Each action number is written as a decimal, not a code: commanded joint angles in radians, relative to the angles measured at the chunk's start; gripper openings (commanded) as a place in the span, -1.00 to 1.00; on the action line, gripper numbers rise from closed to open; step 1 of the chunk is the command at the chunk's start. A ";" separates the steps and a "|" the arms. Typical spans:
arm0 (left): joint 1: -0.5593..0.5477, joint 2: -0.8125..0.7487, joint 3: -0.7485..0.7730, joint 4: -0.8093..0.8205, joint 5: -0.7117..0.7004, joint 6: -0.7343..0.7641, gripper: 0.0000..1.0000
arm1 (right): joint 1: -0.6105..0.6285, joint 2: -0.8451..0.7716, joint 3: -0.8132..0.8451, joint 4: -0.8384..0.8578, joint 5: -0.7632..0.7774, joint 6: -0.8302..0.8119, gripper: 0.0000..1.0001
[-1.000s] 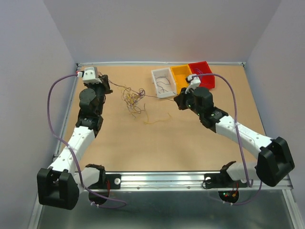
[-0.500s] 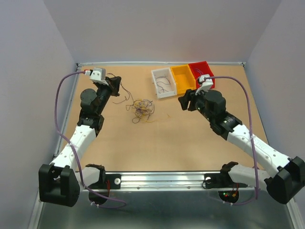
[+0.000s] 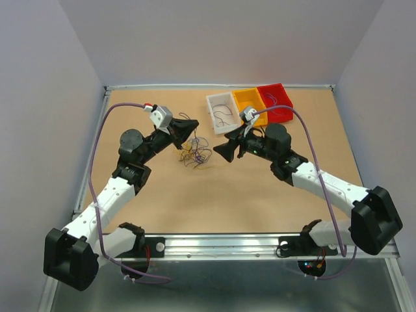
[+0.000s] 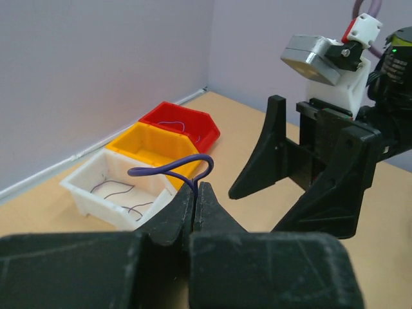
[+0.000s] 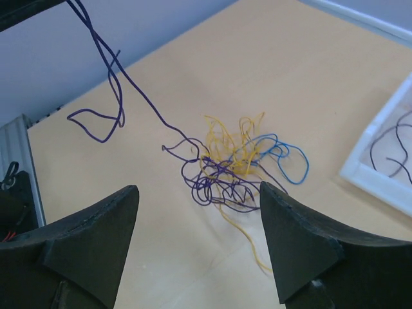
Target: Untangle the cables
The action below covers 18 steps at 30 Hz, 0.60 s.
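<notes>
**Clerk:** Item one, the cables?

**Checker:** One loose clump of thin curly wire in yellow, purple and blue, lying on the counter left of centre, between the two arms. The clump itself is roundish, with no clear long axis.

**Clerk:** Any strands leaving it?

**Checker:** One purple strand. It climbs off the clump and runs up to the left pincer, so its length goes from the counter upward and toward the far side. A blue loop bulges out on the side nearest the bins. A yellow tail trails toward the right arm.

**Clerk:** Left pincer, condition?

**Checker:** Fingers pressed together, clamped on the purple strand. The strand's end curls in a hook above the tips in the left wrist view.

**Clerk:** Right pincer?

**Checker:** Fingers spread wide apart, holding nothing. It faces the clump from the right, near it but not touching.

**Clerk:** Surroundings?

**Checker:** Three bins in a row at the far edge: white bin, yellow bin, red bin. Thin dark strands lie in the white and red ones.
</notes>
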 commanded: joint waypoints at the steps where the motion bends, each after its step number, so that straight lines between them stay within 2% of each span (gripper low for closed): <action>1: -0.009 -0.047 0.064 0.016 0.034 -0.006 -1.00 | 0.037 0.049 -0.013 0.225 -0.086 -0.026 0.60; 6: -0.031 -0.029 0.128 0.003 0.057 -0.056 -1.00 | 0.095 0.197 0.064 0.297 -0.083 -0.040 0.53; 9: -0.038 -0.015 0.195 -0.018 0.060 -0.073 -1.00 | 0.132 0.297 0.119 0.300 -0.015 -0.054 0.45; 12: -0.038 0.000 0.310 -0.084 0.061 -0.049 -1.00 | 0.149 0.392 0.199 0.305 0.058 -0.051 0.21; 14: -0.038 0.002 0.415 -0.135 0.040 -0.023 -1.00 | 0.151 0.434 0.222 0.300 0.066 -0.052 0.16; 16: -0.038 0.005 0.491 -0.165 -0.029 0.012 -1.00 | 0.151 0.470 0.233 0.298 0.072 -0.058 0.04; 17: -0.038 0.011 0.577 -0.197 -0.053 0.019 -1.00 | 0.151 0.480 0.240 0.298 0.072 -0.063 0.00; 18: -0.038 0.026 0.623 -0.216 -0.073 0.028 -1.00 | 0.151 0.489 0.242 0.297 0.080 -0.068 -0.20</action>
